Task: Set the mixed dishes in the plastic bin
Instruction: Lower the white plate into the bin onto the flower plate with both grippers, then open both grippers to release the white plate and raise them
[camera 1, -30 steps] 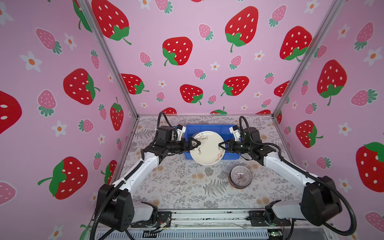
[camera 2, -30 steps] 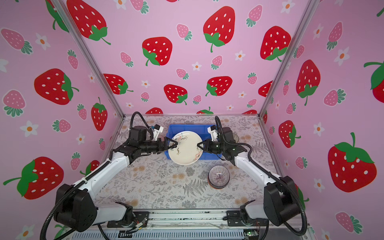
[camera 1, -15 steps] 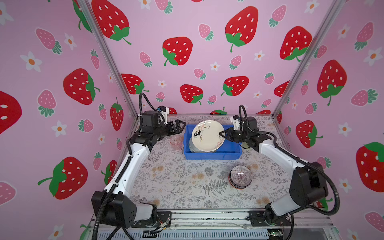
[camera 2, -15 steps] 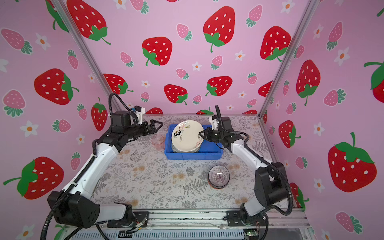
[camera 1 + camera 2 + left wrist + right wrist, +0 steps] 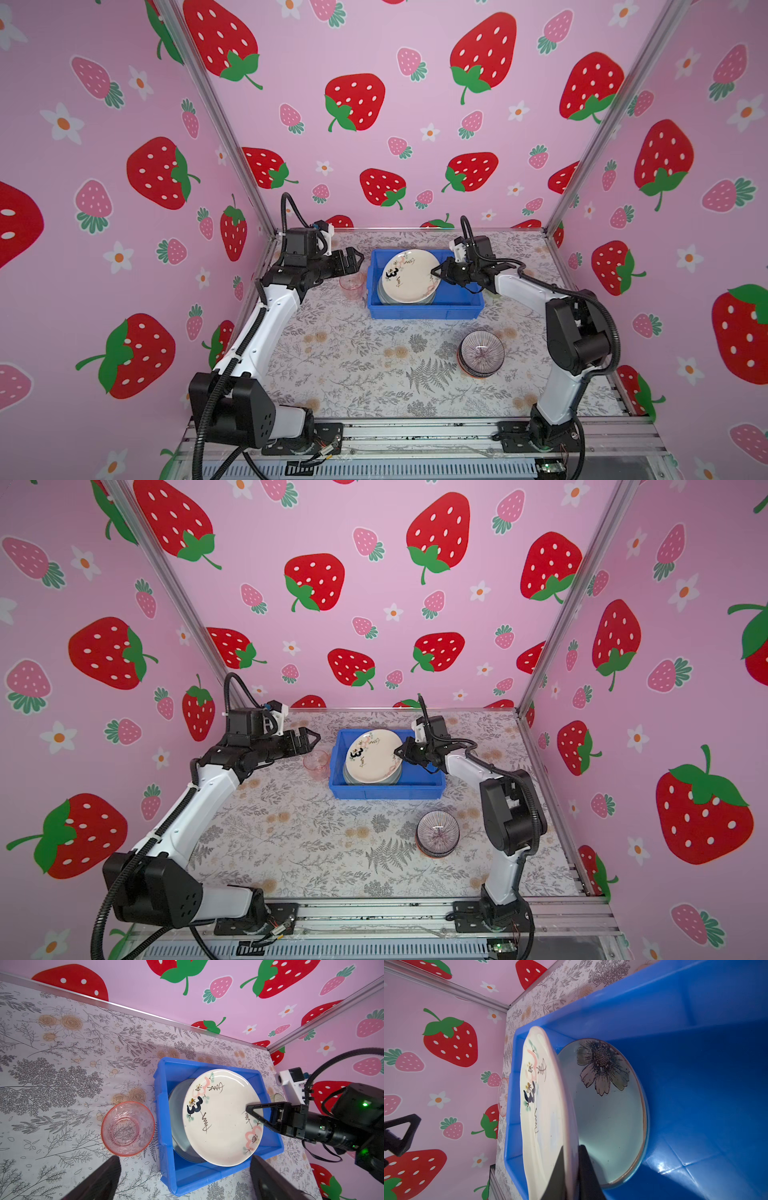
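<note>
Overhead and on three sides, pink walls (image 5: 374,50) printed with big red strawberries, smaller pale ones and little white flowers. At the two back corners, slanting aluminium posts (image 5: 220,124). Below, a surface (image 5: 353,365) covered in a pale sheet patterned with grey ferns, twigs and tan roses. Along its front edge, a metal rail (image 5: 415,432) carrying both arm bases.

Toward the back middle of that surface, the bright blue bin (image 5: 424,309), low-walled and flanged at the rim. Flat on the bin floor, a pale green plate (image 5: 608,1115) with a dark-outlined flower. Over that, tilted, the cream plate (image 5: 409,276) with the black "3", raised at the right edge and low at the left, inside the bin in both top views. Clamped on that raised rim, the right tool (image 5: 437,272), pinched together with only the thickness of the plate in between.

Just outside the left wall of the bin, upright on the surface, a translucent pink tumbler (image 5: 352,286). Near the tumbler but clear of it, the left tool (image 5: 358,259), spread wide apart, gripping nothing.

Nearer the front and to the right, well apart from the bin, a stack of small bowls (image 5: 481,353): purple-striped on top, an orange edge at the bottom, the number in between impossible to tell.
</note>
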Controlling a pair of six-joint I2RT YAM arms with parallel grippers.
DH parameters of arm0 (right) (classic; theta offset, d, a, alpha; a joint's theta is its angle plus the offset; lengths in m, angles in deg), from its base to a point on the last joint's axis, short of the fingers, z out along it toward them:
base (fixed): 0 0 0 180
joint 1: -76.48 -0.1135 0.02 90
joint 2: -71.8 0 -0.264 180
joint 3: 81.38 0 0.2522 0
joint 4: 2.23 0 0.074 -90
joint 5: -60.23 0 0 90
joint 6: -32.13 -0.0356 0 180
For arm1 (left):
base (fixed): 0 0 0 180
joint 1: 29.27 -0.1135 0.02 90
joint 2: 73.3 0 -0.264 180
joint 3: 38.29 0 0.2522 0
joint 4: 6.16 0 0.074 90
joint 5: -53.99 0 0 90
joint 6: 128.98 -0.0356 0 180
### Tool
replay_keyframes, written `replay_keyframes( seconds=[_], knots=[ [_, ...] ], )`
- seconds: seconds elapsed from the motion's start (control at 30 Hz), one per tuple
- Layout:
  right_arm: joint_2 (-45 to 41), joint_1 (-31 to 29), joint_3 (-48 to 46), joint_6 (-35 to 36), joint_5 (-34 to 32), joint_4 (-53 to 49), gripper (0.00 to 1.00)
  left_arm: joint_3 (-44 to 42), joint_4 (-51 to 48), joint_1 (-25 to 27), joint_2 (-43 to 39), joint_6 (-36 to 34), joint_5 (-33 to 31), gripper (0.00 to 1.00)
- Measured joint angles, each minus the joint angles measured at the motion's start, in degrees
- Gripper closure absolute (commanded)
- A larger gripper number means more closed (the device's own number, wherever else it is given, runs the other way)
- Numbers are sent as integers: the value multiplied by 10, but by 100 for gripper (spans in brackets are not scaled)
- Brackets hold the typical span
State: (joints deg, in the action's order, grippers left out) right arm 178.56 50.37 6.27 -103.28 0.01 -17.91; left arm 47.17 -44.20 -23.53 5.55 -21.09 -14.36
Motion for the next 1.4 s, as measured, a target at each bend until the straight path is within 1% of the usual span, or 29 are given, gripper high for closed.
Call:
replay_keyframes(
  seconds=[0.27, 0.43, 0.8, 1.27, 1.4],
  knots=[
    [40, 0, 9, -14, 0, 35, 100, 0, 0, -10, 1, -1, 0, 1],
    [60, 0, 9, -19, 1, 45, 100, 0, 0, -23, 4, 3, 11, 1],
    [73, -7, 9, -26, 5, 58, 100, 0, 2, -36, 14, 15, 30, 1],
    [73, -7, 4, -26, 5, 71, 77, 0, 4, -38, 14, 19, 40, 1],
    [73, -8, 4, -22, 4, 70, 69, 0, 4, -38, 15, 19, 41, 1]
  ],
)
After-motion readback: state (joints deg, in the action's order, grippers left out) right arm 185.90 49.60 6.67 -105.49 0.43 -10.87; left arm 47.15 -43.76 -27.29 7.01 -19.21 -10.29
